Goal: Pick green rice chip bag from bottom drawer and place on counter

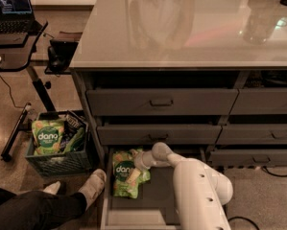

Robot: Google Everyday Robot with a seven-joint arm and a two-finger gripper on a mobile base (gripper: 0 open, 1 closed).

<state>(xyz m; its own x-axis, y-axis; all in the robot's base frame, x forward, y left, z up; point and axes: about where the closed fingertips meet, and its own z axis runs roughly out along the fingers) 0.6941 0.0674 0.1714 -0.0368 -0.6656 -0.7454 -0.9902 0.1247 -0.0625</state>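
Gripper (136,163) low inside the open bottom drawer (158,195), against the far right corner of the green rice chip bag (124,181); whether it is open or closed cannot be told. The bag lies flat at the drawer's left side, below the counter (181,42). A crate (56,161) stands left.
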